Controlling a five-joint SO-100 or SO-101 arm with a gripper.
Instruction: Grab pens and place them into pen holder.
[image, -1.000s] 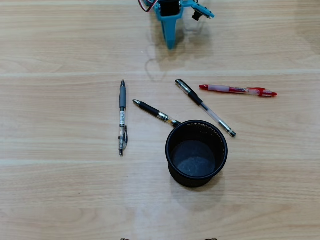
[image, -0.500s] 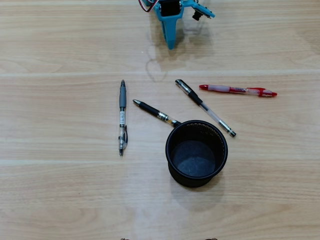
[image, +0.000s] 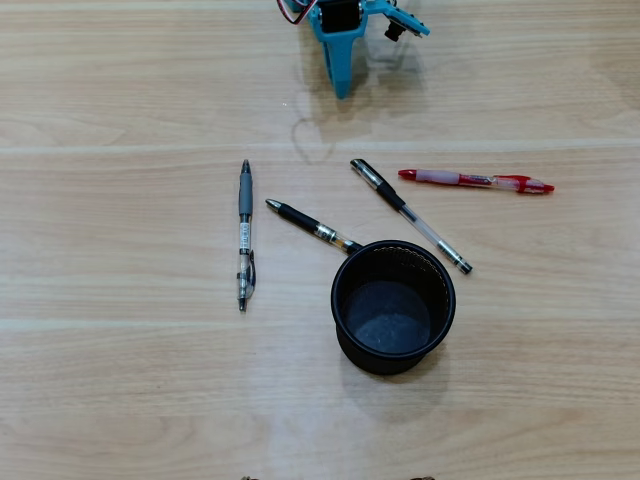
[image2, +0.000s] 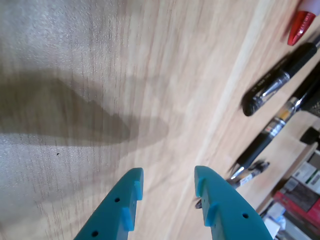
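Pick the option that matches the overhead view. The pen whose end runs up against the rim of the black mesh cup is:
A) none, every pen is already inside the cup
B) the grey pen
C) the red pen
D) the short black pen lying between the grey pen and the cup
D: the short black pen slants down to the pen holder, and its end meets the rim at the upper left, while the red pen and the grey pen lie clear of it.
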